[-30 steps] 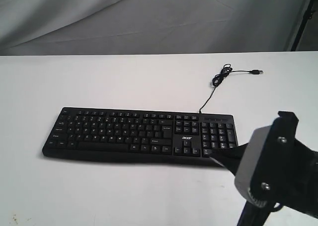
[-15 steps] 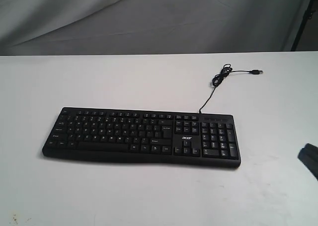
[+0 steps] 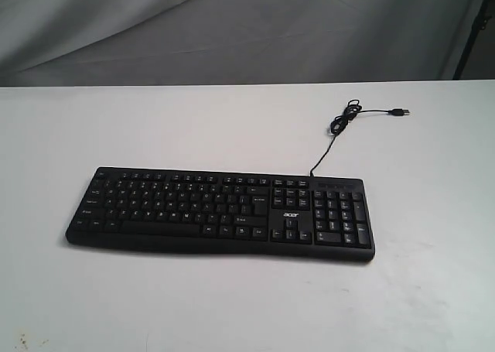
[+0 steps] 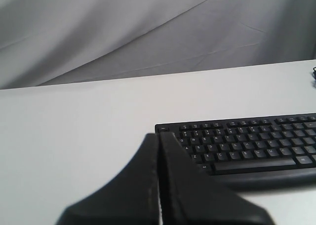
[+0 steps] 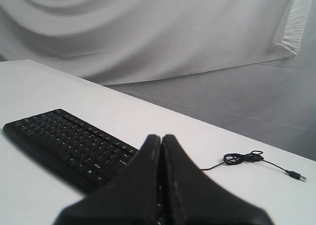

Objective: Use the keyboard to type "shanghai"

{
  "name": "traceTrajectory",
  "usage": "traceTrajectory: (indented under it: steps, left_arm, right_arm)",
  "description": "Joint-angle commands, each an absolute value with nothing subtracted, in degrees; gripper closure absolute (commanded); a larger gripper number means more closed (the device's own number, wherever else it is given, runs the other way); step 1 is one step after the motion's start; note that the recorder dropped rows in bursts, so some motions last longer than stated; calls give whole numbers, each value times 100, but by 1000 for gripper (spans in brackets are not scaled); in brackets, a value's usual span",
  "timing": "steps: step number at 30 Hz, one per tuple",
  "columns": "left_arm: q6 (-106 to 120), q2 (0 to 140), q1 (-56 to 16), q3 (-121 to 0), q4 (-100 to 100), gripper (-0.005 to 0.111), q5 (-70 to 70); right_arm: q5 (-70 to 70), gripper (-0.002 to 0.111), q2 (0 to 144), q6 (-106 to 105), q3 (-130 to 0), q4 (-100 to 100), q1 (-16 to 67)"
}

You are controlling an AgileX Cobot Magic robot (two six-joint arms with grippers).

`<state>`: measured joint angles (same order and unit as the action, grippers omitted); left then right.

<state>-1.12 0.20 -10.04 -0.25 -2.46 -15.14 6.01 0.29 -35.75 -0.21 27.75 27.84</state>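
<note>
Both grippers are off the keyboard (image 3: 220,211) and no key is being pressed. I can't tell from this whether any letters have been typed.

- Left gripper (image 4: 159,135): clenched, fingers flush together, nothing between them. The keyboard's Esc-end corner sits just past its tip, with the rest of the board running away from it.
- Right gripper (image 5: 161,136): also pinched closed and empty. The keyboard lies below and ahead of the tip. The cable (image 5: 242,158) and USB plug (image 5: 296,176) are further out, well clear.

How I'd do the step:
- Keep the fingers closed and use the tip as a single stylus.
- Come straight down on the centre of the key, press briefly, then lift clear before moving sideways.
- Split the letters: left takes s, a, g; right takes h, n, i.
- The keys are close-set, so an off-centre hit probably catches a neighbour.
- Avoid any sideways push. A light board on a smooth table (image 3: 232,128) would likely slide.

Materials:
- Keyboard: matte black plastic with low keys, white legends and a rounded front edge.
- Fingers: matte black wedges tapering to a narrow tip.
- Cable: thin, with a loose coil.
- Table: flat white top.
- Backdrop (image 3: 232,27): creased grey cloth.
</note>
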Motion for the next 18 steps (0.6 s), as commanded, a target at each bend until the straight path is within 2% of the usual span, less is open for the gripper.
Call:
traceTrajectory:
  steps: [1, 11, 18]
  left_arm:
    - [-128, 0, -1024, 0, -274, 107, -1498]
    - [-128, 0, -1024, 0, -274, 107, -1498]
    - [-128, 0, -1024, 0, -274, 107, -1498]
  right_arm:
    - [697, 108, 0, -3574, 0, 2528, 2740]
    - [1743, 108, 0, -3574, 0, 1706, 2740]
    - [1773, 108, 0, -3530, 0, 1772, 2740]
